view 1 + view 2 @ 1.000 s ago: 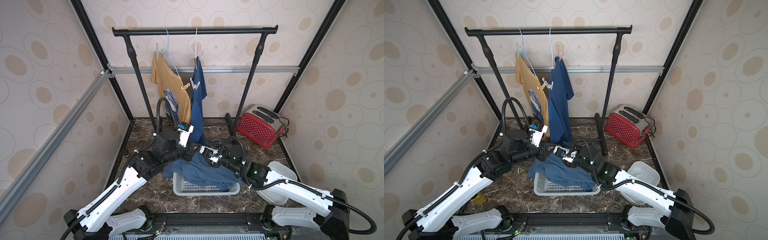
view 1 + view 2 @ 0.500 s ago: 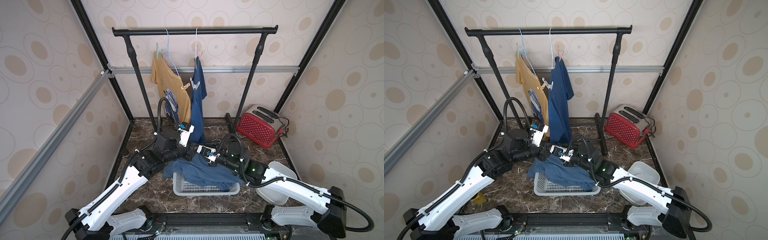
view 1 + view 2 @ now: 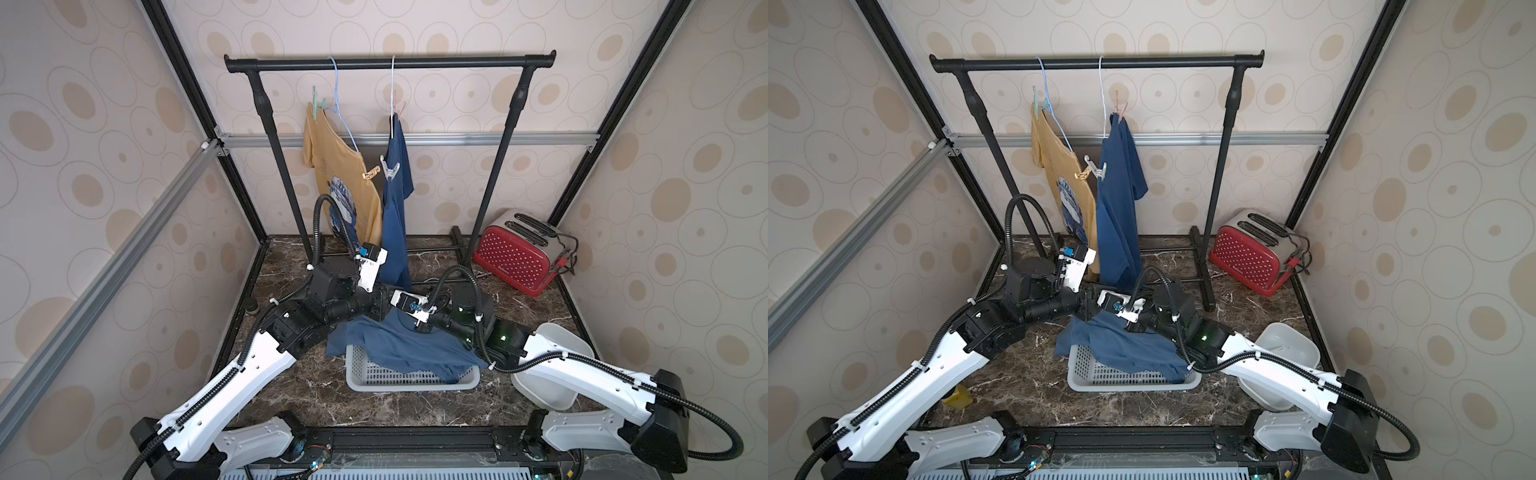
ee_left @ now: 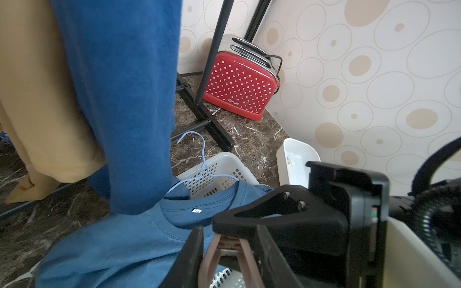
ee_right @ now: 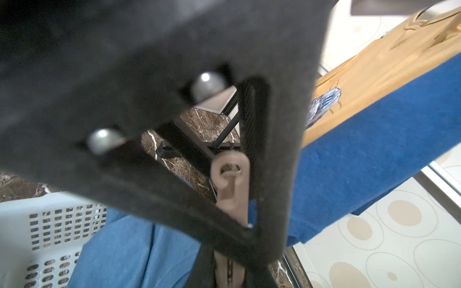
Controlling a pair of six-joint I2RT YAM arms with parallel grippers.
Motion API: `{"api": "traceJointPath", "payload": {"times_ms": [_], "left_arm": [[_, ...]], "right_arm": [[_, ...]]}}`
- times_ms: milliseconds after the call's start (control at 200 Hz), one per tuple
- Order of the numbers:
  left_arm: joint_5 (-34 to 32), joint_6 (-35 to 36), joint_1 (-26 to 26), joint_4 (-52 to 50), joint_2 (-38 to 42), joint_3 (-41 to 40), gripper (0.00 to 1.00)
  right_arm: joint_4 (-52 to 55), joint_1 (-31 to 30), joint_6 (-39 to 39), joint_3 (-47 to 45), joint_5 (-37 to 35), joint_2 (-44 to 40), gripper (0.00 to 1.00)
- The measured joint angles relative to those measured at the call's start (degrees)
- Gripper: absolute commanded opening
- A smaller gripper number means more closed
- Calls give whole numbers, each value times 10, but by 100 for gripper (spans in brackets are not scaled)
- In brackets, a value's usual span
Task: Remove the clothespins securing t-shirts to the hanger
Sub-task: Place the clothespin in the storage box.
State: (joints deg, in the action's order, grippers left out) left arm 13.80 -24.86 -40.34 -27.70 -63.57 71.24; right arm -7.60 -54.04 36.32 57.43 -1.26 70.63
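Observation:
My two grippers meet over the basket, holding one pinkish-tan clothespin (image 4: 228, 251) between them. The left gripper (image 4: 228, 232) is shut on its spread legs. The right gripper (image 5: 229, 261) is shut on the same pin (image 5: 230, 184) from the opposite side. In a top view the left gripper (image 3: 381, 303) and right gripper (image 3: 397, 305) touch nose to nose. A blue t-shirt (image 3: 399, 345) on a light-blue hanger (image 4: 204, 164) lies across the basket. The mustard t-shirt (image 3: 336, 166) and a darker blue t-shirt (image 3: 397, 216) hang on the rail with teal (image 3: 318, 104), yellow (image 3: 371, 172), white (image 3: 389, 169) and pink (image 3: 1119, 109) clothespins.
The black rack (image 3: 386, 63) stands at the back, its foot bars on the floor. A grey slotted basket (image 3: 411, 378) sits front centre, a white bin (image 3: 552, 365) under the right arm, a red dotted toaster (image 3: 515, 257) back right, and a yellow object (image 3: 957, 397) front left.
The right gripper has moved in toward the left gripper and shut on the clothespin. The left arm has barely moved.

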Motion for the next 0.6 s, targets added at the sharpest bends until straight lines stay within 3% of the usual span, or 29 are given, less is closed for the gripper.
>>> {"api": "traceJointPath", "payload": {"times_ms": [50, 295, 431, 601], "left_arm": [[0, 0, 0, 2, 0, -2, 52], [-2, -8, 1, 11, 3, -17, 68], [-2, -6, 7, 18, 3, -17, 75], [10, -4, 18, 32, 6, -21, 76]], "right_arm": [[3, 0, 2, 0, -1, 0, 8], [31, 0, 10, 0, -12, -15, 5], [39, 2, 13, -4, -18, -32, 4], [48, 8, 13, -15, -23, -46, 3]]}}
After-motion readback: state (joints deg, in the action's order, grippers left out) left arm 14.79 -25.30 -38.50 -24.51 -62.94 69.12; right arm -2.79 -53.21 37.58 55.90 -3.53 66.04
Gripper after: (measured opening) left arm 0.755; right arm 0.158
